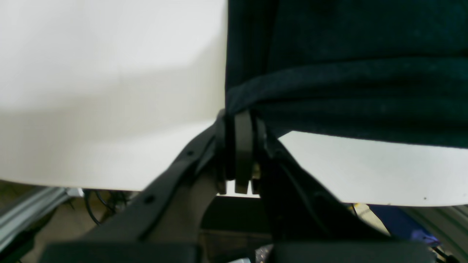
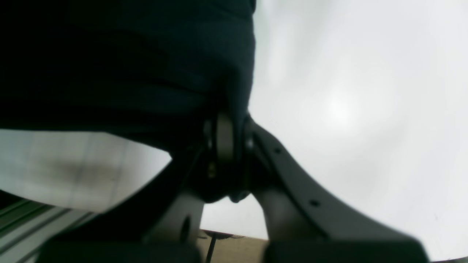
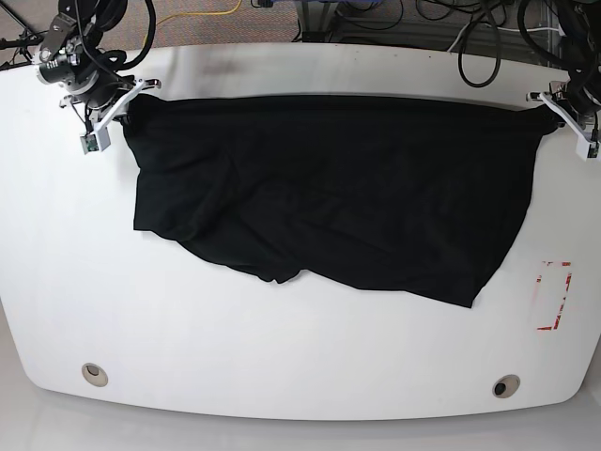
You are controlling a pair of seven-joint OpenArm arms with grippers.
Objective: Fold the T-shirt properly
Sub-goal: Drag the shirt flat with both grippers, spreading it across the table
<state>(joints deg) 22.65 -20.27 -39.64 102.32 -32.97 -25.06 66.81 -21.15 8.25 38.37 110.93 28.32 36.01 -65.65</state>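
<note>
At the far left of the base view the right gripper sits at the back corner of the white surface, its fingers closed on a bunched corner of the T-shirt; the right wrist view shows dark cloth pinched between them and gathered above. From there the black shirt stretches in a fairly straight top edge across the back of the surface, while its lower part lies on the surface in loose, uneven folds, sagging to a low point near the middle and another toward the right. The cloth looks soft, light and limp, so it will likely drape and wrinkle rather than hold a line, and any slack between the two grips should droop; corners and hems seem the best places to hold, since a pinch in the middle would only bunch it. Near the right edge a red-outlined marking lies on the surface, apart from the shirt. At the far right the left gripper holds the opposite top corner, fingers shut on a rolled hem of cloth, seen clearly in the left wrist view. Both arms reach in raised above the surface from the back corners, well apart, keeping the top edge taut.
</note>
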